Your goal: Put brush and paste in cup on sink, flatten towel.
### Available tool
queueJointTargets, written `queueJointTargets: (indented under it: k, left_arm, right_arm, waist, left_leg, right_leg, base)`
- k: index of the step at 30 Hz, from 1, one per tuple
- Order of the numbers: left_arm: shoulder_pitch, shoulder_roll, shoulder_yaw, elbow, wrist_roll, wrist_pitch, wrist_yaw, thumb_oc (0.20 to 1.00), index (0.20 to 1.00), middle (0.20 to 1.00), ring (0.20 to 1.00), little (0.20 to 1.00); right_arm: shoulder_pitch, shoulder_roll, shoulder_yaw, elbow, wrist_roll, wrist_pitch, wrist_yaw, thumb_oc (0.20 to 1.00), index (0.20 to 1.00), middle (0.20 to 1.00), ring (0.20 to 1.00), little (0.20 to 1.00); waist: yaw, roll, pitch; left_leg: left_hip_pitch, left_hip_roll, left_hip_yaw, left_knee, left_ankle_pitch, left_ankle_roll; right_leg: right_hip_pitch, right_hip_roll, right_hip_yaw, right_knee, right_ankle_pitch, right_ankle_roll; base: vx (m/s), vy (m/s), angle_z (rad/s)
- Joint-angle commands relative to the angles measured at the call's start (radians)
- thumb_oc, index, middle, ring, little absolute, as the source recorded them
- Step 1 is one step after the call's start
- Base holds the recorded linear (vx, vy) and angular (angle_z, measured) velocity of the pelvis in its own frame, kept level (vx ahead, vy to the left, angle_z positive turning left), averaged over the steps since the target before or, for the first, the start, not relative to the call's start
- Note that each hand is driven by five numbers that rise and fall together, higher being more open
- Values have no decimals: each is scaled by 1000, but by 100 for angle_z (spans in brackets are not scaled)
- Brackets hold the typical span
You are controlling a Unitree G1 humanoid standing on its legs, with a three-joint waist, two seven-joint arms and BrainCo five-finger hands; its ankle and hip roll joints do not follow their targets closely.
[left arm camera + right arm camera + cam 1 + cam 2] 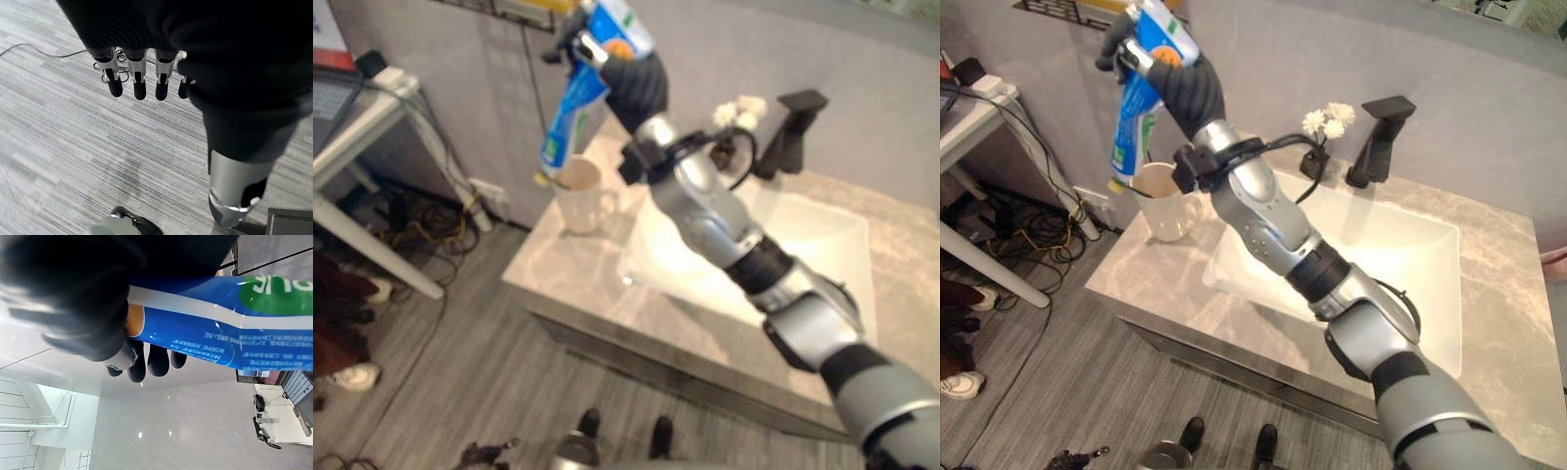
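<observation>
My right hand [1170,73] is shut on a blue and white toothpaste tube [1136,103], held high above the white cup [1165,206]. The tube hangs cap-down, its lower end at the cup's rim. The cup stands on the marble counter [1136,274] at the left of the white sink basin [1381,255]. In the right wrist view the tube [220,328] runs across my curled fingers [146,360]. My left hand [139,78] hangs over the grey floor with straight fingers and holds nothing.
A black faucet [1378,137] and a small vase of white flowers [1324,127] stand behind the basin. A white table leg [372,250] with cables [421,220] stands to the left of the counter. A person's shoes [1229,436] show on the floor in front.
</observation>
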Motion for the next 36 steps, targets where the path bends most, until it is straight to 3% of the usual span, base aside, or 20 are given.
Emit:
queueJointTargets:
  k: [1, 12, 31, 36]
  left_arm:
    - [-37, 49, -36, 83, 41, -7, -7, 1000, 1000, 1000, 1000, 1000]
    - [-40, 54, -33, 79, 44, -10, -5, 1000, 1000, 1000, 1000, 1000]
    - [-38, 40, -69, 28, 46, -31, 29, 1000, 1000, 1000, 1000, 1000]
    - [-50, 38, -62, 33, 34, -26, 25, 1000, 1000, 1000, 1000, 1000]
  right_arm:
    - [-62, 10, -56, 15, -16, -50, 9, 200, 200, 200, 200, 200]
    - [-57, 9, -54, 19, -29, -42, 2, 200, 200, 200, 200, 200]
    - [-37, 48, -38, 11, -69, -39, -30, 200, 200, 200, 200, 200]
    - [-42, 20, -12, -28, -81, -27, -22, 200, 200, 200, 200, 200]
  waist:
    - [24, -42, 8]
    - [29, -62, 16]
    - [29, -66, 33]
    - [24, -73, 36]
  left_leg:
    - [54, 6, 19, 12, -48, 36]
    - [41, 6, 14, 12, -48, 36]
    - [34, 7, 16, 12, -46, 39]
    - [26, 7, 16, 12, -43, 38]
  right_leg:
    - [-33, -125, 34, 86, 6, 81]
    - [-35, -125, 29, 81, 10, 82]
    - [-47, -121, 35, 81, 11, 84]
    - [-50, -119, 38, 71, 17, 83]
  base:
    - [0, 0, 0]
    - [0, 0, 0]
    - [0, 0, 0]
    - [0, 0, 0]
